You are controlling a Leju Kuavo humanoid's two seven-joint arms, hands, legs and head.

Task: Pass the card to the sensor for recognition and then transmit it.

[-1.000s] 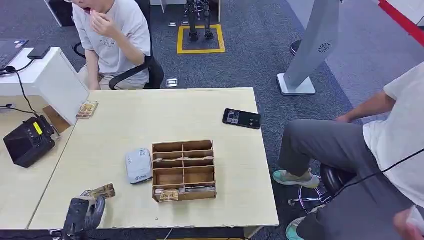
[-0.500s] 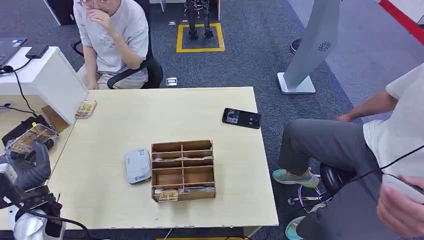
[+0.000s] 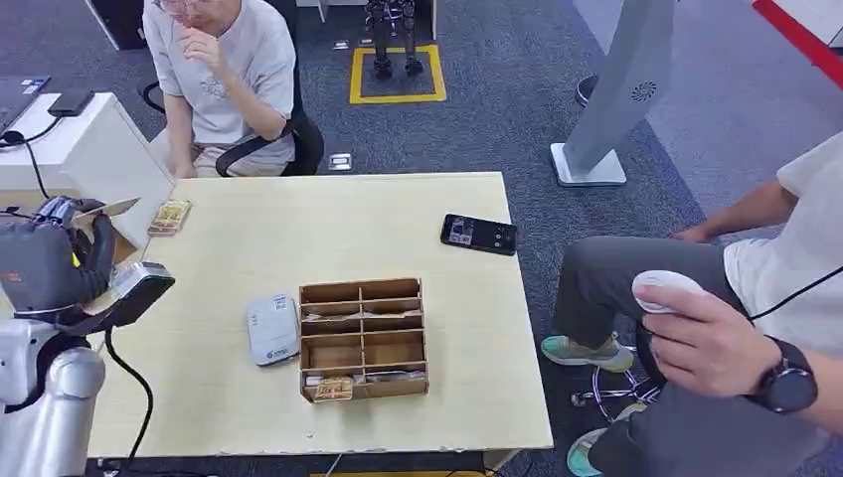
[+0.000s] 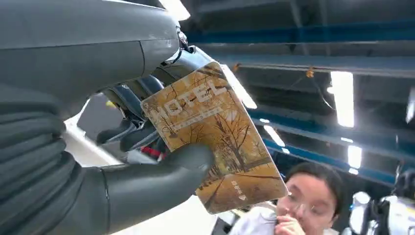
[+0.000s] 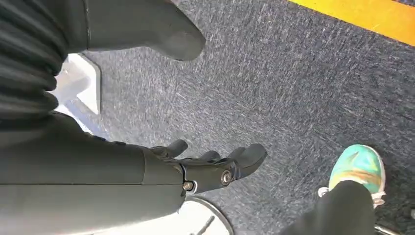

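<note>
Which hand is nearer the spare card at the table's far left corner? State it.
Left. The left hand is raised just beside the spare card; the right hand hangs over the carpet.

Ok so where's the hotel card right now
The hotel card is pinched in the left hand, raised at the far left of the head view, off the table's left edge near the white desk.

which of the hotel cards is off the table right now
The card pinched in the left hand, raised at the table's left; the others lie on the table and in the wooden organizer.
</note>
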